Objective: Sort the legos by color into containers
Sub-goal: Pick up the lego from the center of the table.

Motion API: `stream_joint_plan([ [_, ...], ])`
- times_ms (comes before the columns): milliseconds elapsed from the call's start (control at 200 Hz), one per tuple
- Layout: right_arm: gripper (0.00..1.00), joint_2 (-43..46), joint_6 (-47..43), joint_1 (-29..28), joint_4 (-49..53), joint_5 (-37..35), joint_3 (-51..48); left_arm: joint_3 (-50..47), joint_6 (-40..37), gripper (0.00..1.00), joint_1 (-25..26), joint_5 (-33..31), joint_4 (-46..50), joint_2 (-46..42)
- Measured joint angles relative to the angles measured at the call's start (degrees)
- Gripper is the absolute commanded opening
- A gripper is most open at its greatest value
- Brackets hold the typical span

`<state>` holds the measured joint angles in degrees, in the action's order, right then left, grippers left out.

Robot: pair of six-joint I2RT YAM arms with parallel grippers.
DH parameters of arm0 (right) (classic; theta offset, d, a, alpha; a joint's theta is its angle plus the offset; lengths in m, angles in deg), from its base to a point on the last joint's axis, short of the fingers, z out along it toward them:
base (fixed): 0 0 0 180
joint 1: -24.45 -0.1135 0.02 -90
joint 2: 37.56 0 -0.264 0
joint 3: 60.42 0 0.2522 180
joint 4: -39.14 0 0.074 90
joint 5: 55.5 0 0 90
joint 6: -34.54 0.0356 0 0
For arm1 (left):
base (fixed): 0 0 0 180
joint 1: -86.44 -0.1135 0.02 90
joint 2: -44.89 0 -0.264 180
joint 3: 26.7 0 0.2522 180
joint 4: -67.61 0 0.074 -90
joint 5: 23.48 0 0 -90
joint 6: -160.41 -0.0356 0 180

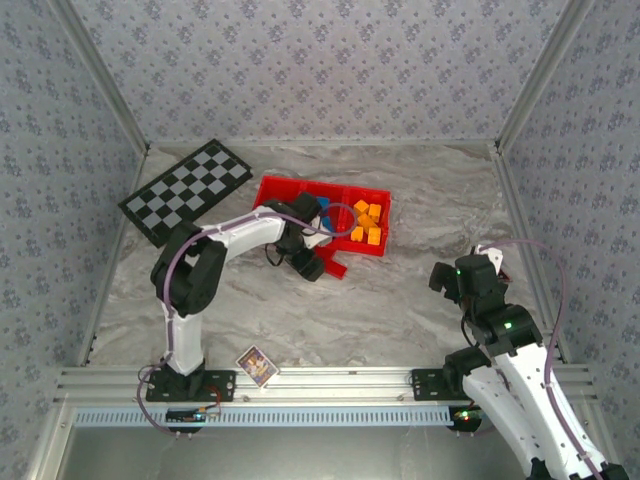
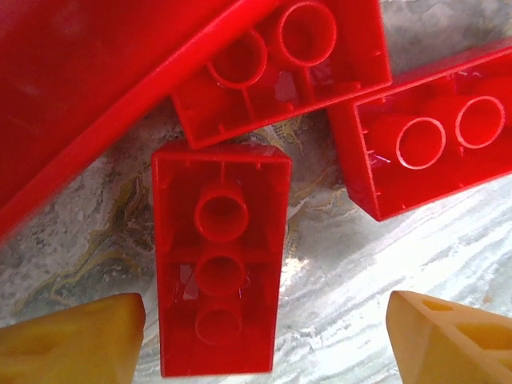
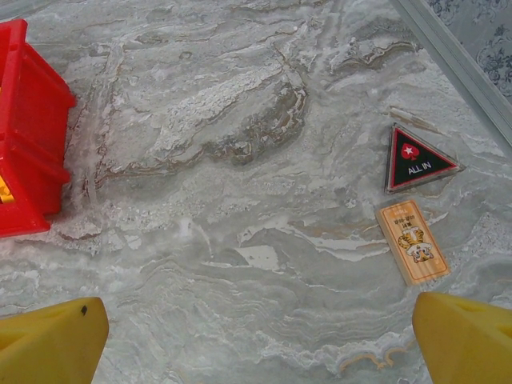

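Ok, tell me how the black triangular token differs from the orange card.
Shape: the triangular token has three sides; the orange card is a long rectangle. Colour: the token is black, red-edged; the card is orange-tan. Print: the token reads ALL IN; the card shows a cartoon tiger. Both lie flat on the marble table, apart.

A lab test cell; aluminium rails (image 1: 330,380), patterned walls (image 1: 320,70), marbled tabletop (image 1: 400,310).

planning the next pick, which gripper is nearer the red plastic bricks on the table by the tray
Left. The left gripper hangs open directly over a red plastic brick; the right gripper is well off to its right, over the marble table.
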<state>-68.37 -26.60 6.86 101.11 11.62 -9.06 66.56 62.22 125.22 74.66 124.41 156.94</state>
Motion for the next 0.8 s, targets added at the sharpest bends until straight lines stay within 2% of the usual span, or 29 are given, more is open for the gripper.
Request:
stream_joint_plan([
  [295,1.00,0.00,0.00,0.09,-0.09,0.20,0.00,0.07,-0.39,0.66,-0.04,-0.39,-0.04,0.39],
  [480,1.00,0.02,0.00,0.09,-0.13,0.20,0.00,0.07,-0.37,0.56,-0.04,-0.92,-0.02,0.70],
  [685,1.00,0.17,0.00,0.09,-0.13,0.22,0.00,0.07,0.76,0.39,-0.04,-1.51,0.11,0.70],
  [800,1.00,0.83,0.02,0.09,-0.13,0.22,0.00,0.07,2.32,0.33,-0.02,-1.40,0.28,0.66],
])
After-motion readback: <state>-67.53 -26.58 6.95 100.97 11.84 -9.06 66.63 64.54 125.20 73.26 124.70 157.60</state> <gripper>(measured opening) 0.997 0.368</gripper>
